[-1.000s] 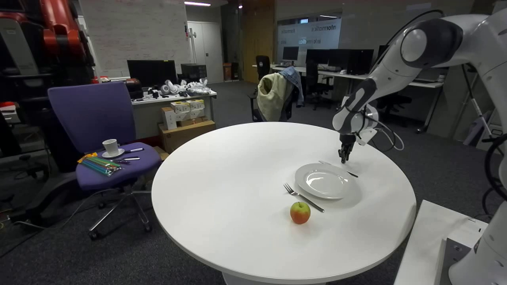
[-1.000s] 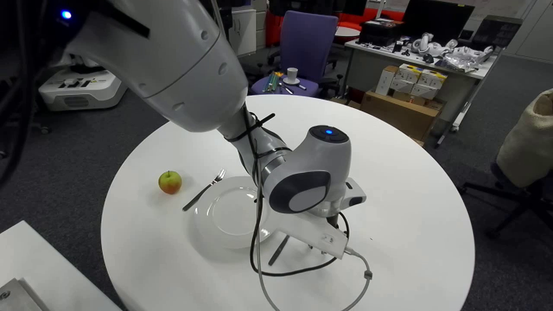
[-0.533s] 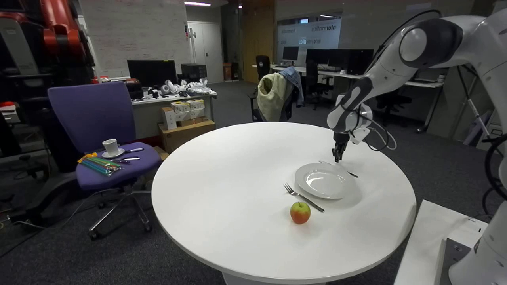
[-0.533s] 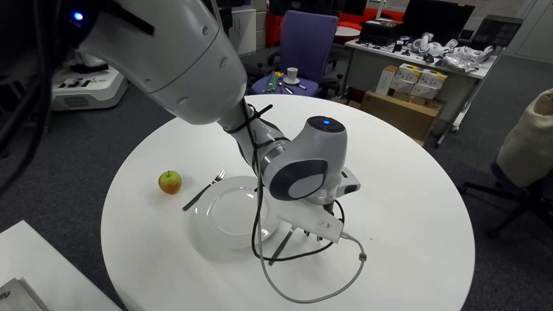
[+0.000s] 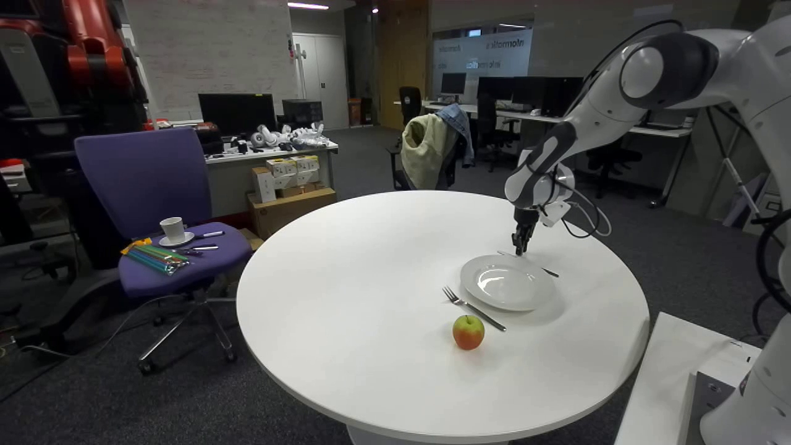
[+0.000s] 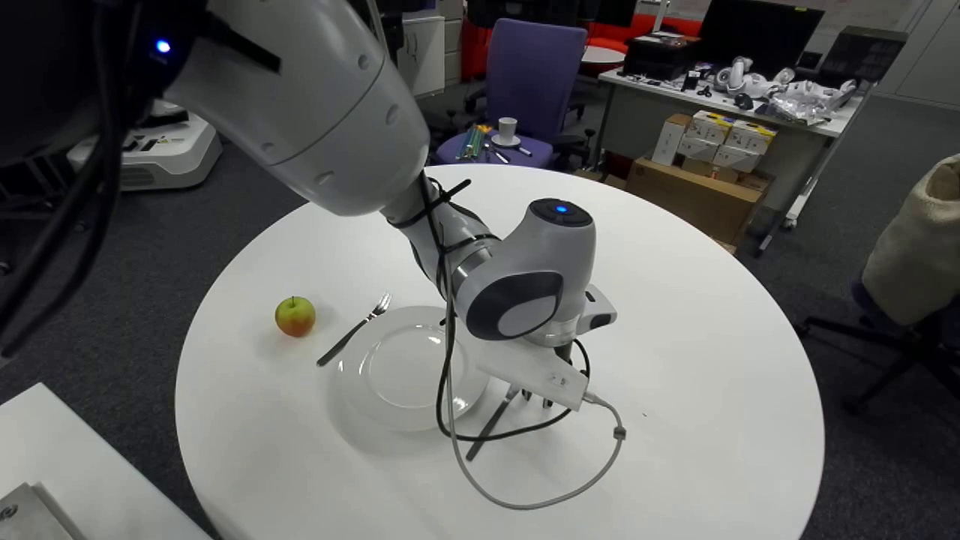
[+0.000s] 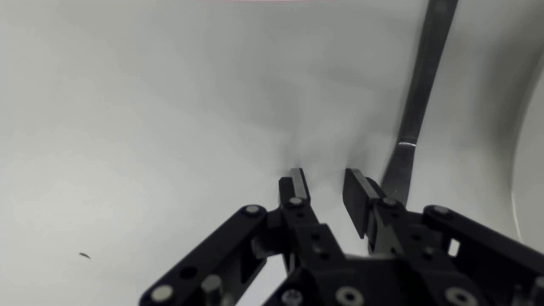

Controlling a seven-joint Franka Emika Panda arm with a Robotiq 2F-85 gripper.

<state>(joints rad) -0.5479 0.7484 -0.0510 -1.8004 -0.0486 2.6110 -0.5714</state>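
As my end effector (image 7: 325, 185) hangs low over the round white tabletop (image 5: 346, 296), its two black fingers (image 7: 356, 202) stand slightly apart, with white surface showing in the gap. Just beside one finger lies a knife (image 7: 421, 89): slim, smooth and dark grey in the wrist view, with a bright glint across the narrow neck where handle and blade meet. It sits close alongside a white plate (image 6: 405, 375), on the side away from the fork (image 5: 476, 310) and the red-and-green apple (image 5: 468, 332), in the half of the tabletop nearer the edge by the base (image 5: 751, 395) of my arm (image 5: 609, 120).

In the wrist view the handle's end is cut off at the top, and the blade is partly hidden behind a finger. In an exterior view, the white housing (image 6: 534, 373) on my arm hides the blade's far end. I cannot tell whether the fingers touch the tabletop.

A glass panel (image 5: 485, 62) at the back of the room repeats the word "informatics", its first letter faint. Print on small white-and-yellow boxes (image 6: 709, 131) in the background is too small for me to read, and the scrawl on a whiteboard (image 5: 213, 62) is too pale.
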